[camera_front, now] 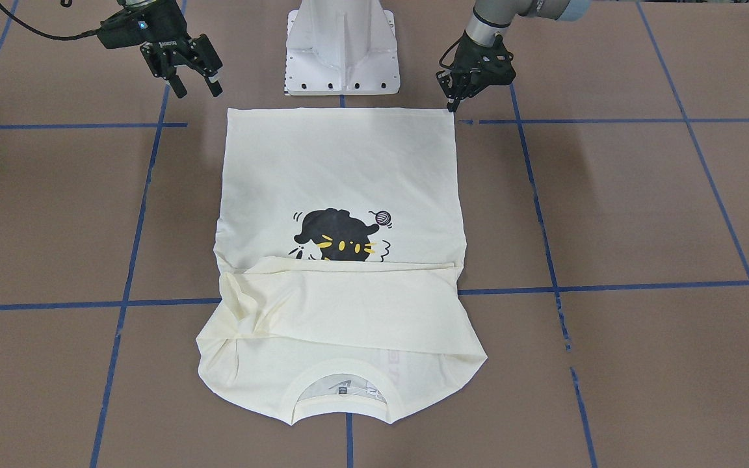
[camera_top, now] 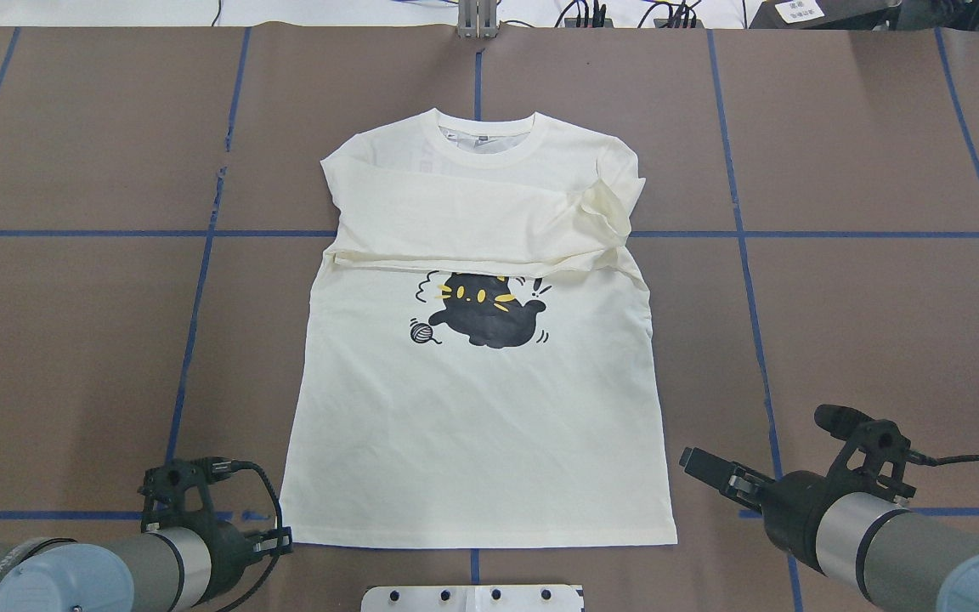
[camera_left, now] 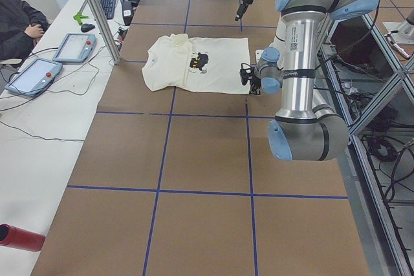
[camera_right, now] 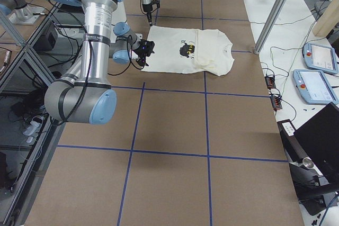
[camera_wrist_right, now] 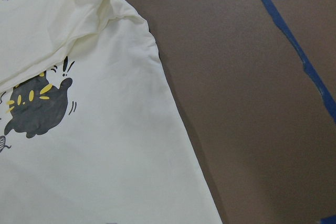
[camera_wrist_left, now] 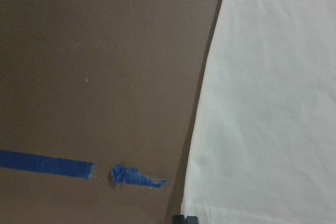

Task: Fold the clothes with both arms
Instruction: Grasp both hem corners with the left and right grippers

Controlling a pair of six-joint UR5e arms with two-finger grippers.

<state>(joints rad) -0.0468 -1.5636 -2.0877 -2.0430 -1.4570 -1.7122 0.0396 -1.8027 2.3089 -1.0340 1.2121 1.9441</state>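
This is a robotics lab. Two robot arms (camera_left: 301, 63) stand at a wide brown tabletop (camera_left: 207, 153) divided into squares by blue tape (camera_left: 194, 191). Beside it a white bench (camera_left: 39, 114) carries control tablets (camera_left: 33, 75), a keyboard (camera_left: 108, 4) and loose cables (camera_left: 39, 138). A metal frame post (camera_left: 98, 14) rises there, and a person (camera_left: 16, 30) sits at the bench.

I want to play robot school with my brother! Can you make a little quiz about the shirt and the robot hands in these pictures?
1. True or false: the right gripper is holding the T-shirt.
2. What lies across the shirt between the cat print and the neck? A) the folded sleeves B) a towel C) a sock
3. Fill in: the tape lines on the table are ____.

Key: 1 false, it is open and off the cloth. 2 A. 3 blue.
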